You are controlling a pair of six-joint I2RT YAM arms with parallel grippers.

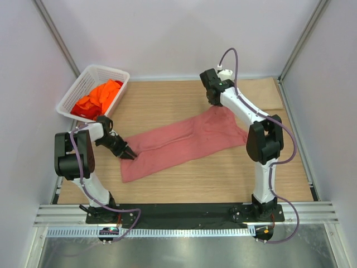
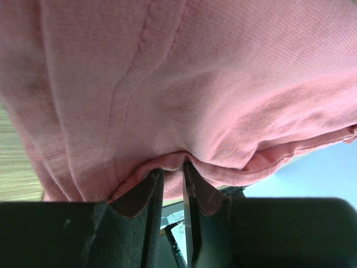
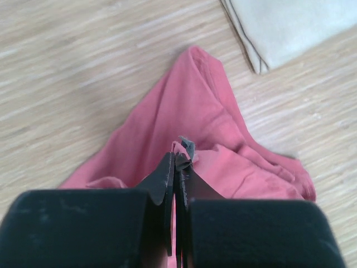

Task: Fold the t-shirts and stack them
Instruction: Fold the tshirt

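Observation:
A salmon-pink t-shirt (image 1: 184, 142) lies stretched in a long diagonal band across the wooden table, from near left to far right. My left gripper (image 1: 128, 154) is shut on its near-left end. In the left wrist view a fold of the pink t-shirt (image 2: 223, 84) sits pinched in that gripper (image 2: 173, 174). My right gripper (image 1: 215, 104) is shut on the far-right end. In the right wrist view its fingertips (image 3: 177, 162) clamp a bunch of the pink t-shirt (image 3: 184, 106) beside a small grey tag (image 3: 187, 146). Orange and red t-shirts (image 1: 99, 98) are heaped in the basket.
The white lattice basket (image 1: 114, 72) stands tilted at the far left corner against the wall. A beige cloth (image 1: 261, 86) lies flat at the far right, and its corner (image 3: 290, 28) shows just beyond the pink shirt. Grey walls enclose the table on three sides.

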